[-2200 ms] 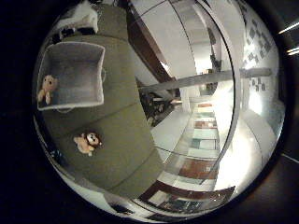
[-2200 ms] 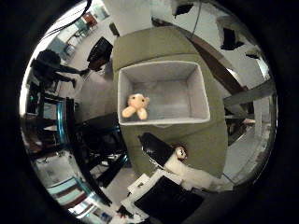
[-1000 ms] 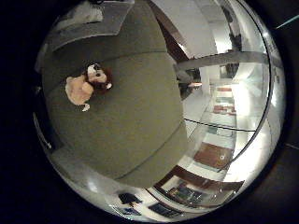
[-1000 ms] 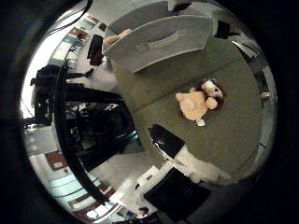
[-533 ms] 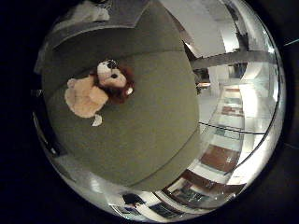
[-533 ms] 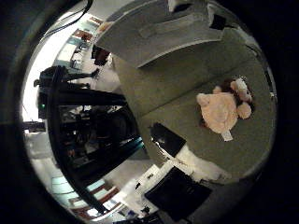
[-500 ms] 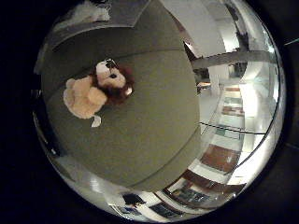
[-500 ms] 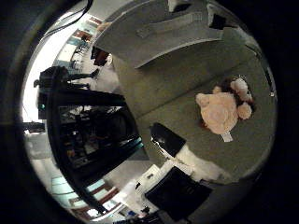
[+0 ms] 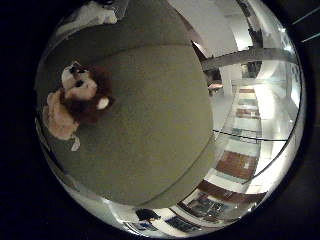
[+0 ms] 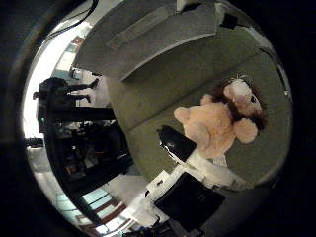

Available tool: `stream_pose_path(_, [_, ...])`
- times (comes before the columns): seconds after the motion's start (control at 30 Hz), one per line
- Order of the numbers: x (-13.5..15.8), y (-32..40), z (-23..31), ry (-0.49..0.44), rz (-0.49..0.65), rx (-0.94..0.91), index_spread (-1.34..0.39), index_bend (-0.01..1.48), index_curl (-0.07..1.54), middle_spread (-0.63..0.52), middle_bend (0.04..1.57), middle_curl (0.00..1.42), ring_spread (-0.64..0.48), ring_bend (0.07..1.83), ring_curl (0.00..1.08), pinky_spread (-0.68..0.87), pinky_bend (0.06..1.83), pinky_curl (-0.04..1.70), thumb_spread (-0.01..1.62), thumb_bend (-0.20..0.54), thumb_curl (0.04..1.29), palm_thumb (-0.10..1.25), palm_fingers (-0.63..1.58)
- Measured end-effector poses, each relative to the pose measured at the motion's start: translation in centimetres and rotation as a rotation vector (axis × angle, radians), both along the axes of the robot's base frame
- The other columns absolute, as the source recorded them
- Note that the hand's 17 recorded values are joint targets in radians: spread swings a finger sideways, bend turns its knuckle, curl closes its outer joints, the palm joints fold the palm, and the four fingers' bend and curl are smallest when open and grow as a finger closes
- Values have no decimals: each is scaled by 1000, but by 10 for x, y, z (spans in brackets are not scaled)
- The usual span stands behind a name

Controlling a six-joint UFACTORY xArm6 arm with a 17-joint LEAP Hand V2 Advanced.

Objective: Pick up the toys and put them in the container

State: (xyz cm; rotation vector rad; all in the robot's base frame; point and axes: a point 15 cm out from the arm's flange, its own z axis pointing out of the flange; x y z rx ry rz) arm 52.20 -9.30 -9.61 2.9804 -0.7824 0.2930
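Now the hand (image 10: 190, 158) hangs close over the lion toy (image 10: 222, 123), one dark fingertip (image 10: 173, 140) just beside the toy's tan body; I cannot tell whether the fingers are spread or curled. The toy lies on its side on the green table (image 9: 150, 120), apart from the grey container (image 10: 148, 34), whose wall rises behind it. This looks like the reach for a pickup; next the fingers need to close round the soft body, then lift it toward the container.
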Motion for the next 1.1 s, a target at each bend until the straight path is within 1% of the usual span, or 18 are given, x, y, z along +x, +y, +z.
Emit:
stream_pose_path(0.07, [-1,0,-4,7,-3,1,-441,187,359,-105,434,392,-181,779,317,53,1048,-13,1038,-25,296,510,367])
stream_pose_path(0.17, [5,-5,-7,2,-14,0,-451,190,361,-98,430,391,-178,788,314,75,1048,-16,1038,-25,296,510,373])
stream_pose_path(0.3, [-1,-9,-13,33,-29,-6,-453,186,361,-97,438,390,-168,790,308,109,1056,-15,1036,-25,294,507,379])
stream_pose_path(0.4, [5,-14,-14,29,-35,-10,-449,202,372,-97,445,389,-156,791,299,120,1054,-16,1040,-25,291,499,422])
stream_pose_path(0.5, [1,-14,-20,46,-38,-11,-446,190,371,-104,455,390,-164,834,302,101,1067,-16,1040,-25,291,499,480])
stream_pose_path(0.63, [-5,-14,-29,75,-45,-13,-440,223,389,-111,495,400,-188,859,296,62,1053,-22,1040,-25,291,499,553])
stream_pose_path(0.73, [-8,-12,-32,84,-45,-13,-448,253,408,-140,576,425,-226,915,304,-25,1037,-21,1037,-25,295,503,686])
stream_pose_path(0.83, [-12,-11,-33,102,-45,-17,-446,291,427,-163,683,463,-240,970,318,-201,1116,4,1036,-22,294,512,1048])
stream_pose_path(0.87, [-13,-12,-33,104,-47,-18,-436,321,459,-169,720,485,-240,987,342,-265,1137,21,1034,-22,296,520,1117])
stream_pose_path(0.9, [-13,-13,-33,104,-49,-18,-426,393,504,-168,806,523,-233,1013,370,-316,1157,44,1037,-18,299,541,1231])
stream_pose_path(0.97, [-12,-17,-30,99,-59,-18,-413,544,578,-162,906,567,-225,1071,406,-335,1205,86,1044,-8,307,588,1328])
stream_pose_path(1.0, [-10,-21,-27,91,-67,-18,-400,592,606,-160,942,582,-226,1110,427,-333,1237,109,1055,-8,309,612,1307])
stream_pose_path(1.03, [-9,-25,-25,83,-75,-17,-394,692,659,-163,1006,615,-224,1170,461,-319,1307,154,1069,-2,315,661,1292])
stream_pose_path(1.07, [-7,-28,-23,76,-80,-16,-386,741,686,-165,1044,634,-226,1203,479,-310,1342,179,1078,-2,320,691,1266])
stream_pose_path(1.1, [-7,-28,-22,74,-83,-15,-377,809,725,-171,1091,662,-227,1253,508,-287,1403,215,1093,14,329,755,1238])
